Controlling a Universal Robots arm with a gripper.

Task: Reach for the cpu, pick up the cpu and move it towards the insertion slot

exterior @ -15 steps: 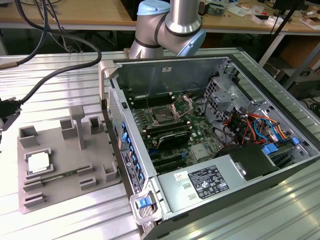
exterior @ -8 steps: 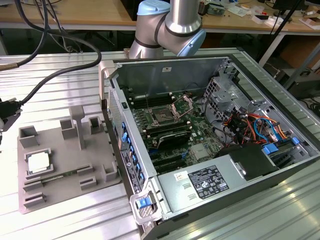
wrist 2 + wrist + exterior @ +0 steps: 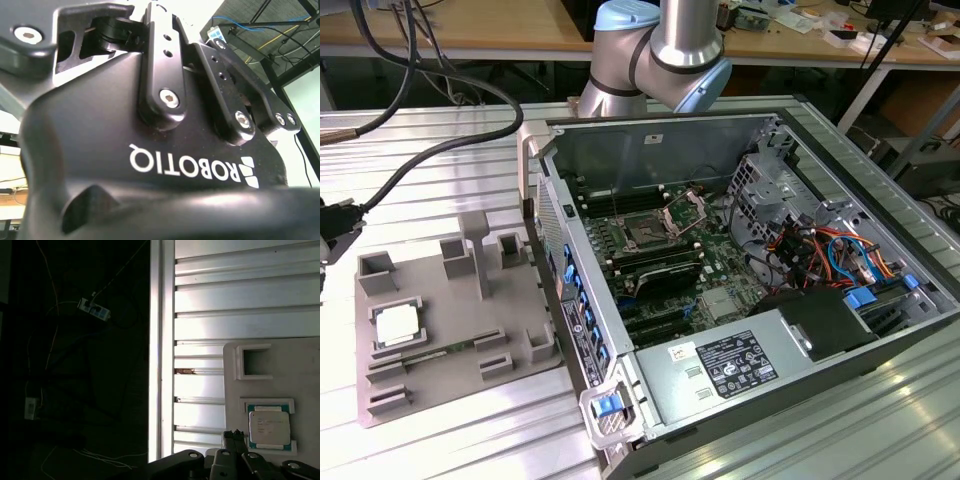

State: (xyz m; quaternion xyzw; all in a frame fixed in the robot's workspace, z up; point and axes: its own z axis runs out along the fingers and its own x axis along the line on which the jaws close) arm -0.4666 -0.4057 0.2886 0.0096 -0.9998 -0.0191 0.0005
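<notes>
The cpu (image 3: 398, 325) is a silvery square chip lying flat in a raised frame on the grey tray (image 3: 450, 340), at the exterior view's left. In the first wrist view the cpu (image 3: 270, 427) lies in the same frame, close beside the black linkages of my gripper (image 3: 250, 462), which is apart from it. The second wrist view shows the gripper's black body (image 3: 165, 150) from very close. The insertion slot (image 3: 645, 234) is a dark square socket on the green board inside the open computer case, its metal frame (image 3: 686, 210) hinged up.
The open computer case (image 3: 740, 130) stands to the tray's right in the exterior view, with cables, a pale heatsink (image 3: 720, 305) and a power supply (image 3: 730, 365) inside. Thick cables (image 3: 440, 150) hang over the ribbed metal table. The table's edge (image 3: 161, 350) runs near the tray.
</notes>
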